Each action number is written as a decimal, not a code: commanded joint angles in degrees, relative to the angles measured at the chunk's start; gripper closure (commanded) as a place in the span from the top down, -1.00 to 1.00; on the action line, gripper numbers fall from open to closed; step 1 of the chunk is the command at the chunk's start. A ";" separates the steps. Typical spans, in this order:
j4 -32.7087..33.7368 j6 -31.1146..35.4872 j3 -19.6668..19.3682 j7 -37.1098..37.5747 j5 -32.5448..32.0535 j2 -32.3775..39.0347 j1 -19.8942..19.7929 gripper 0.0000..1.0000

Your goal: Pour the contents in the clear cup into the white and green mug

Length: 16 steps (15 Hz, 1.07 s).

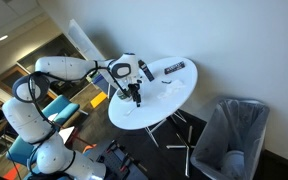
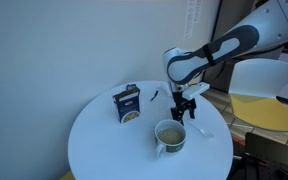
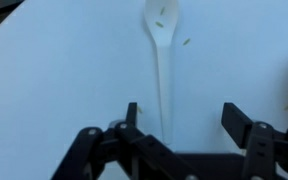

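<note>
Fingers (image 3: 132, 116) spread wide, grasping nothing; white spoon (image 3: 161, 45) lies flat on tabletop, handle running between them, closer to one finger. Gripper (image 2: 187, 114) points down at a tilt, low over round white table (image 2: 96, 146). Arm (image 1: 69, 68) reaches across table edge, forearm roughly level, wrist bent downward. White and green mug (image 2: 170, 136) upright on table, just beside gripper, apart from it. Blue packet (image 2: 128, 103) stands further off.
</note>
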 commanded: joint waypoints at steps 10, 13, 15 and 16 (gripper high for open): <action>-2.29 1.42 0.35 1.72 0.47 -1.48 0.39 -0.71; -2.40 1.47 0.28 1.98 0.17 -1.79 0.46 -1.00; -2.68 1.55 0.23 2.45 -0.20 -2.47 0.56 -0.95; -2.96 1.64 0.19 2.44 -0.35 -3.13 0.55 -0.95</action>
